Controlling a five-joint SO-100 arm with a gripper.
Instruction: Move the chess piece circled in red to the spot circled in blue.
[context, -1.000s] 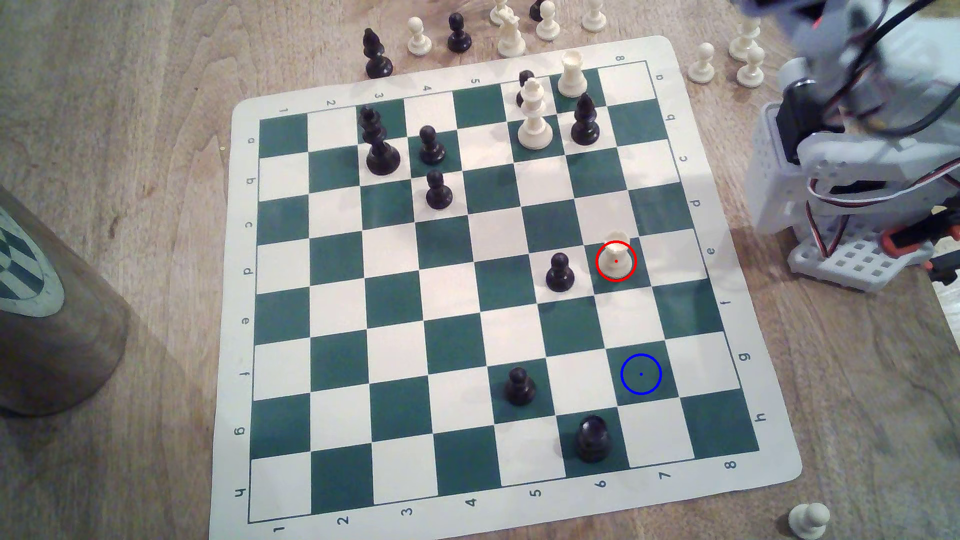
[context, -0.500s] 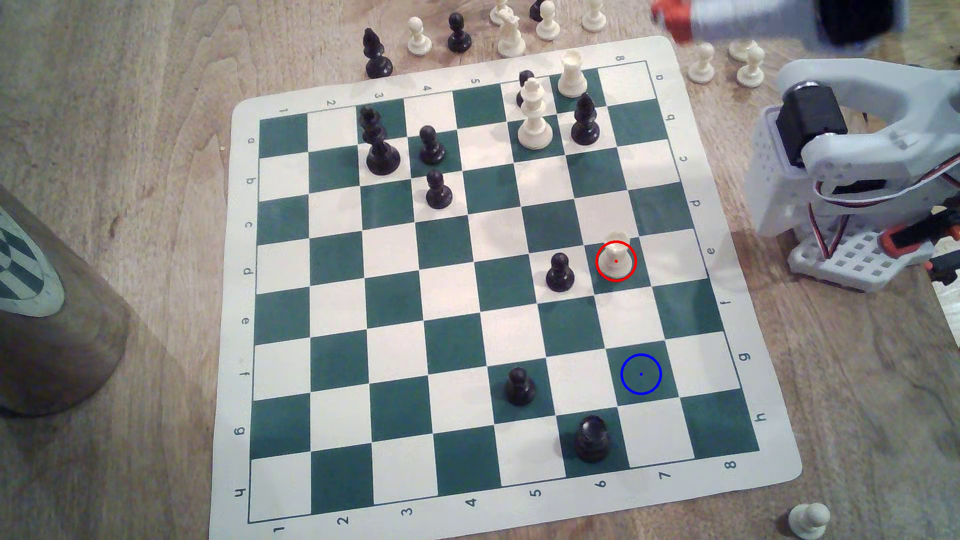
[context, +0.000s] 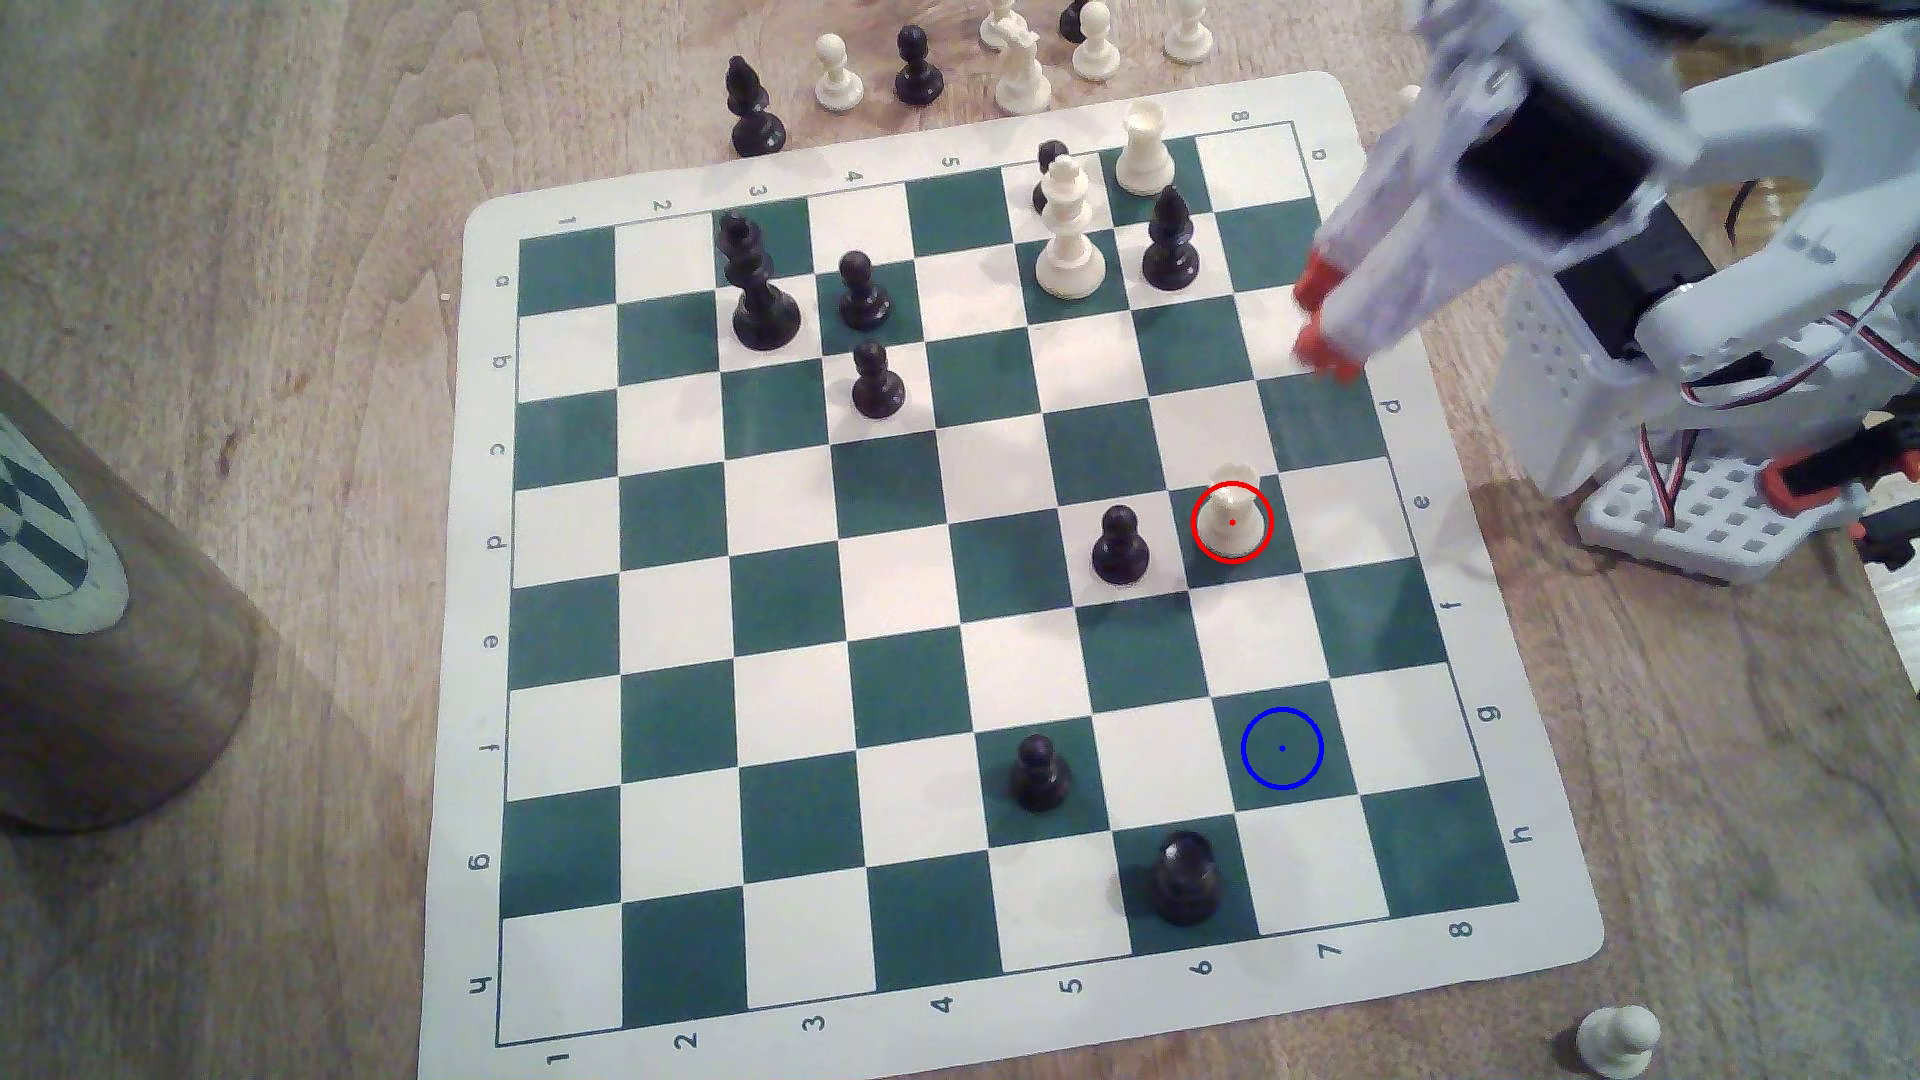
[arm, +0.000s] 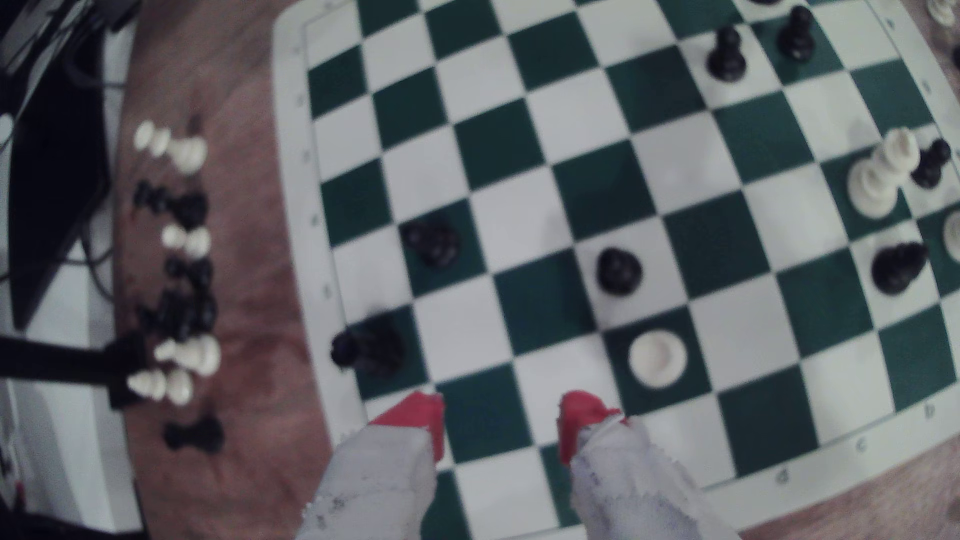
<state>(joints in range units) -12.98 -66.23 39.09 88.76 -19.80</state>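
Exterior view: the gripper (context: 1317, 324) (jaws wide apart, probably empty) has swung down near the untouched rook (context: 1232, 514).

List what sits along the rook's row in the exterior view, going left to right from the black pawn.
Black pawn → white rook inside the red ring → the arm's white base off the board.
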